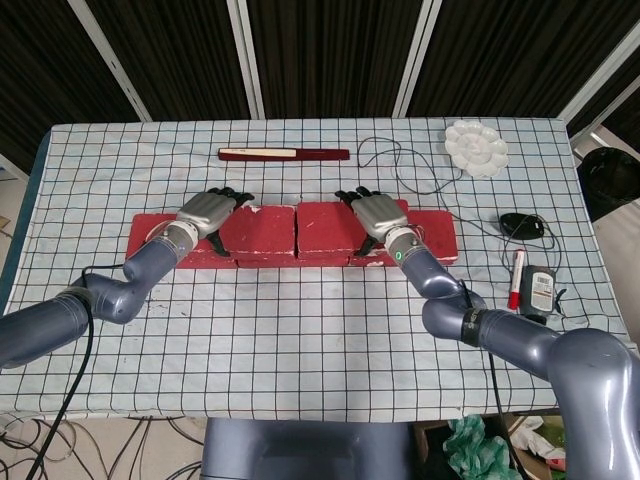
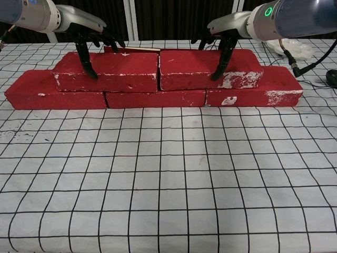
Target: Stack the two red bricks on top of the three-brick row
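table [image 1: 300,330]: grid-checked cloth; backdrop: dark panels [image 1: 330,50], white frames
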Robot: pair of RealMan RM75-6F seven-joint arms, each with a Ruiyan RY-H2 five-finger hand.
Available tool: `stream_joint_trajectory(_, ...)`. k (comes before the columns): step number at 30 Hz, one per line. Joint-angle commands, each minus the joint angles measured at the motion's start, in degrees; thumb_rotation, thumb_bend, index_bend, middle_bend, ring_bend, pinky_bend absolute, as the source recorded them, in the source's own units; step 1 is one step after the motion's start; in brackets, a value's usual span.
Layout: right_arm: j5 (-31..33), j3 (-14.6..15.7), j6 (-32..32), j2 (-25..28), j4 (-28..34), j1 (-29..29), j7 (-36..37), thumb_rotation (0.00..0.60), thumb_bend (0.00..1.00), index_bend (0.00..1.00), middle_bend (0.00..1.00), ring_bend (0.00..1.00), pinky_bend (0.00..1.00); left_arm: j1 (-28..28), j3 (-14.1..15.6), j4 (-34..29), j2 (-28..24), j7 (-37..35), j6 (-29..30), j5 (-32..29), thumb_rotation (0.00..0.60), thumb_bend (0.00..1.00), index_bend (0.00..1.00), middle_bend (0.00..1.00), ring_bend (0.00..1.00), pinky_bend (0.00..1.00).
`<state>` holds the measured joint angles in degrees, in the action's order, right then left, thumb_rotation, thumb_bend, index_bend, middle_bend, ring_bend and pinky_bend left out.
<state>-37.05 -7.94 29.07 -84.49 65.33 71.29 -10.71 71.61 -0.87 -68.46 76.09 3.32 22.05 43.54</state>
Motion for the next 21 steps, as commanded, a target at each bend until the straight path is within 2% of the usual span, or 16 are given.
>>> stream_joint_trajectory(1, -0.1, -0.1, 0.3, 0.2, 0.5, -0.1, -0.1, 0.600, 0.00, 0.01, 0.09, 0.02, 0.13, 0.0, 0.1, -0.1, 0.0, 0.1, 0.1, -0.2, 0.600, 0.00, 0.07, 0.11, 0.00, 0.08)
stream_joint_trajectory(21, 0.7, -0.4, 1.5, 0.0, 0.9, -0.2, -0.9, 0.600, 0.00, 0.02, 0.09, 0.00, 0.13, 0.4, 0.3, -0.7, -0.2, 0.9, 0.9, -1.5, 0.600, 0.00, 0.07, 0.10, 0.00, 0.08)
